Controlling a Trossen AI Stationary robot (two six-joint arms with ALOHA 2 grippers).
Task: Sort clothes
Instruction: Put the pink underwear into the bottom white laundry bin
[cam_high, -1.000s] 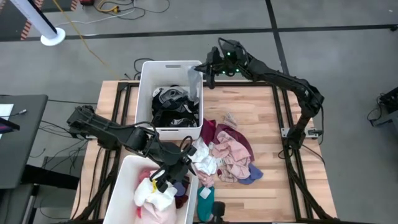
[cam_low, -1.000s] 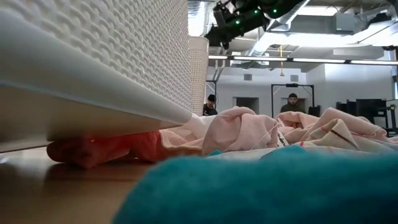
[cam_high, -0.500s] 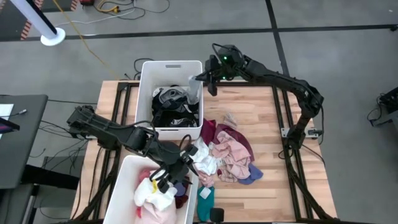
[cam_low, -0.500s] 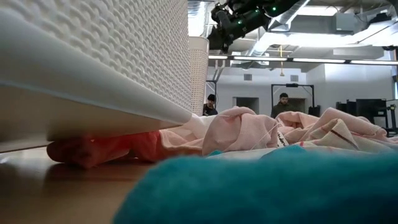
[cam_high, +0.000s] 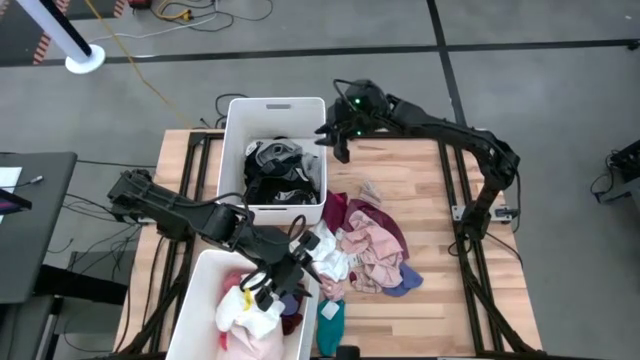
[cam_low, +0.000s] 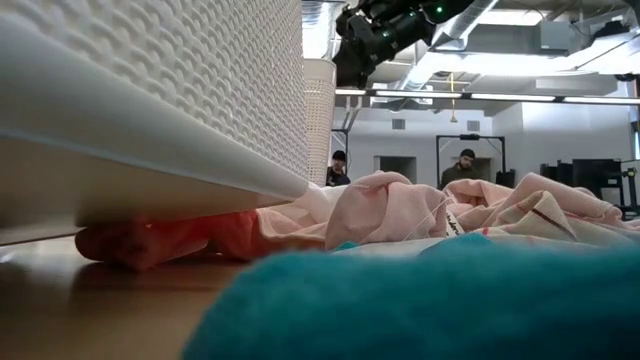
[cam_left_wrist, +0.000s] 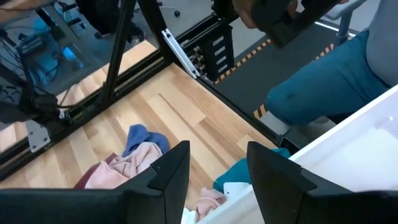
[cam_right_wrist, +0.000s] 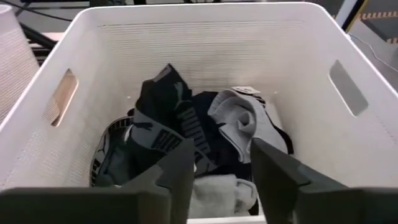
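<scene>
Sorting part done. Left gripper (cam_high: 290, 262), fingers apart and empty, sits lower centre between near bin (cam_high: 205, 300) and unsorted clothes (cam_high: 365, 250). Right gripper (cam_high: 338, 133), fingers parted and empty, hangs over far bin (cam_high: 235, 125) holding dark garments (cam_right_wrist: 168, 134).

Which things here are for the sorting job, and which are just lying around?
For the job:
- pile of clothes on the table
- dark and grey clothes in the far bin
- light and pink clothes in the near bin
- teal garment
- far bin
- near bin

Just there:
- cables on the floor
</scene>
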